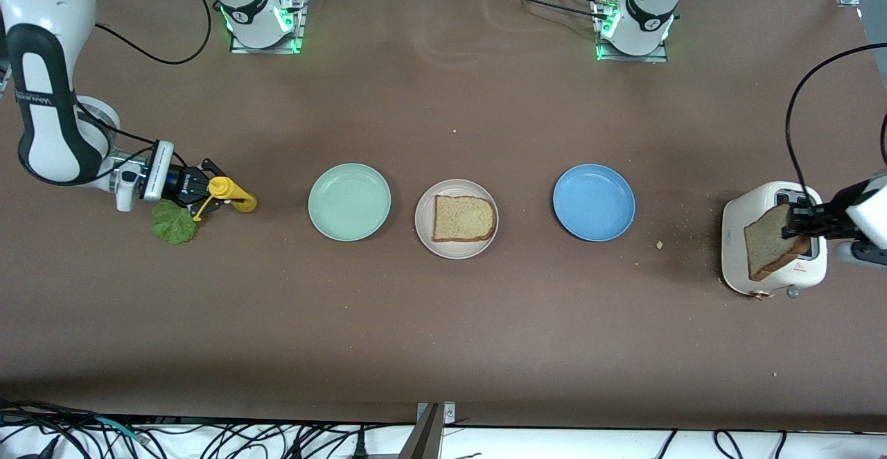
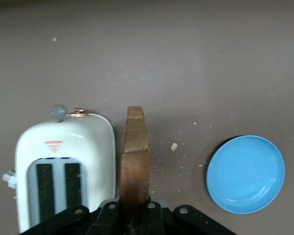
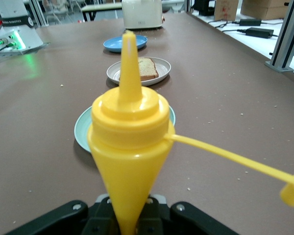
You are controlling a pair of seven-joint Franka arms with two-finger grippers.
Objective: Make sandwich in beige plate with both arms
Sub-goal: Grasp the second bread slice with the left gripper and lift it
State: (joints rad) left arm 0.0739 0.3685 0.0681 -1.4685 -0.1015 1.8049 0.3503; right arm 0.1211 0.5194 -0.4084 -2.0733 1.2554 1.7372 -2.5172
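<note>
One brown bread slice lies flat on the beige plate in the middle of the table. My left gripper is shut on a second bread slice, which it holds on edge just above the white toaster. In the left wrist view that slice stands between the jaws of the gripper. My right gripper is shut on a yellow squeeze bottle and holds it roughly upright, low over the table. A green lettuce leaf lies on the table under that gripper.
A mint green plate sits beside the beige plate toward the right arm's end, and a blue plate sits toward the left arm's end. Crumbs lie between the blue plate and the toaster. The bottle's cap hangs loose on its strap.
</note>
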